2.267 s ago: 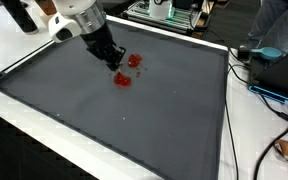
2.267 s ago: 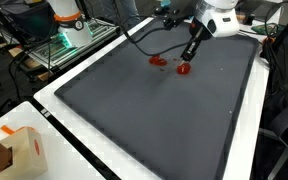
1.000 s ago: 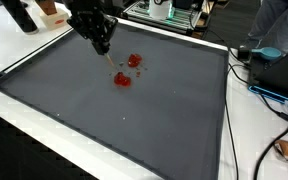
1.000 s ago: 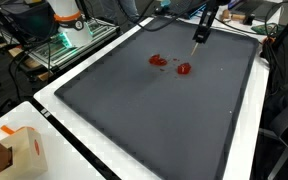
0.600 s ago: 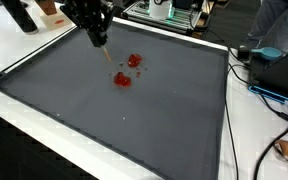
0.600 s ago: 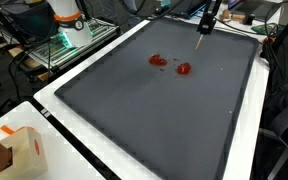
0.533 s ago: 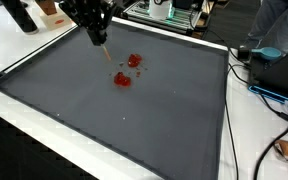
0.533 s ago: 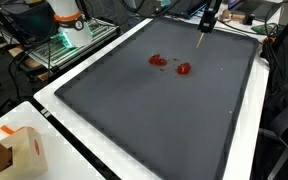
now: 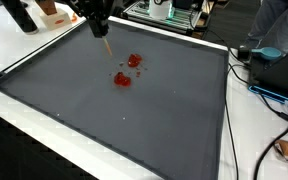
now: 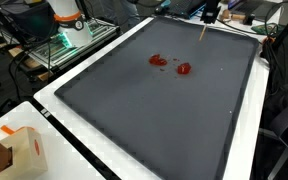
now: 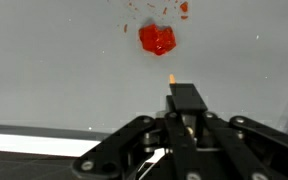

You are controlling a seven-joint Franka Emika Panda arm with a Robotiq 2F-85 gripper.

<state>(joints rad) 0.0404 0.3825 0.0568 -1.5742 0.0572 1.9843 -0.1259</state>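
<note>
Dark grey mat (image 9: 164,110) on a white lab table (image 9: 14,48), red pieces (image 9: 122,79) lying near the far edge.
We see the gripper (image 11: 185,102) has risen since a moment ago, its jaws pinching a thin wooden stick (image 9: 106,48). The stick's tip now hangs clear of the pieces, and the arm points steeply down.

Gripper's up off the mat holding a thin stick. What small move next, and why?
Probably ease down and toward the red pieces: the gripper is shut on the stick, whose tip hangs clear above the mat, short of them.
</note>
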